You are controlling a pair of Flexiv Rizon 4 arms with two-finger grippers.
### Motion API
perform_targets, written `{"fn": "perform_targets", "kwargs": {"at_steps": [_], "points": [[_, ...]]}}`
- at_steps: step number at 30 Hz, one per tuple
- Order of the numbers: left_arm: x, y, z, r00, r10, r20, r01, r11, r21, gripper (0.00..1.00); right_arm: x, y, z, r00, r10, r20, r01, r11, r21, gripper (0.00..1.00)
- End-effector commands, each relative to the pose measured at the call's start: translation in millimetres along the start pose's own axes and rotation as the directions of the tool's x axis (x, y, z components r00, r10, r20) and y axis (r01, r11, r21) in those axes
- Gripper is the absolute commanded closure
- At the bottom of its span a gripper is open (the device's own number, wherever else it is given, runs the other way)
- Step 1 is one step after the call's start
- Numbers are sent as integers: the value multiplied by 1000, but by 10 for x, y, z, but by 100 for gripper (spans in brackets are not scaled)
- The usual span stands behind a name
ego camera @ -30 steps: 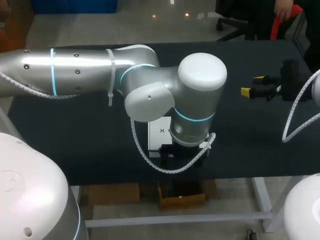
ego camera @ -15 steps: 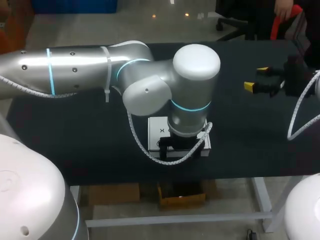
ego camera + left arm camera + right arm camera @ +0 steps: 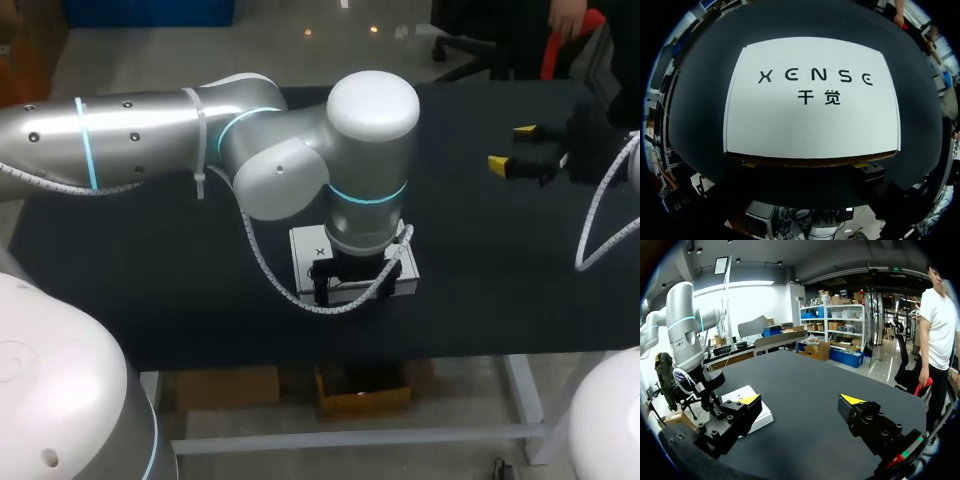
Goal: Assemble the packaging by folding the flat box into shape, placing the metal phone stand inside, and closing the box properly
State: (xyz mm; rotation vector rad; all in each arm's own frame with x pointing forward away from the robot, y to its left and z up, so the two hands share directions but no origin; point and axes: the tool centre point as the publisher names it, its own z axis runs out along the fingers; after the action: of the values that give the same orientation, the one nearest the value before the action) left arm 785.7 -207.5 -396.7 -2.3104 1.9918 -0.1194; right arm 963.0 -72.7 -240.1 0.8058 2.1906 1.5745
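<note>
The white box (image 3: 304, 249) lies flat and closed near the table's front edge, printed lid facing up. In the left wrist view the box (image 3: 810, 110) takes up most of what lies under my left gripper (image 3: 804, 164). Only slivers of its yellow tips show, at the box's near edge and spread wide; no grip shows. In the head view the gripper shows below that arm's wrist. My right gripper (image 3: 512, 148) hangs open and empty over the table's far right; its own view shows the box (image 3: 738, 391) beyond one finger. No phone stand is in view.
The black table (image 3: 500, 260) stretches bare between the box and my right gripper. Its front edge (image 3: 300, 358) runs close in front of the box. My left arm (image 3: 150, 140) spans the table's left half.
My left arm has drawn back from the front edge, uncovering more of the box. The box's left corner now sits slightly farther from the edge. My right gripper has drifted a little.
</note>
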Motion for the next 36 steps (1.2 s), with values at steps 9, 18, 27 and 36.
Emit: {"fn": "perform_targets", "kwargs": {"at_steps": [9,18,27,36], "points": [[37,-352,34,999,43,-17,-43,999,-15,0,-22,-4,9,1000,2,9,-2,1000,-7,0],[16,-662,71,998,54,-14,-55,998,-18,0,-22,-4,9,1000,2,9,-2,1000,-7,0],[28,-1015,75,998,62,-22,-62,998,-14,0,-22,-4,9,1000,2,9,-2,1000,-7,0],[12,-1407,88,998,63,-32,-63,998,-15,0,-22,-4,9,1000,2,9,-2,1000,-7,0]]}}
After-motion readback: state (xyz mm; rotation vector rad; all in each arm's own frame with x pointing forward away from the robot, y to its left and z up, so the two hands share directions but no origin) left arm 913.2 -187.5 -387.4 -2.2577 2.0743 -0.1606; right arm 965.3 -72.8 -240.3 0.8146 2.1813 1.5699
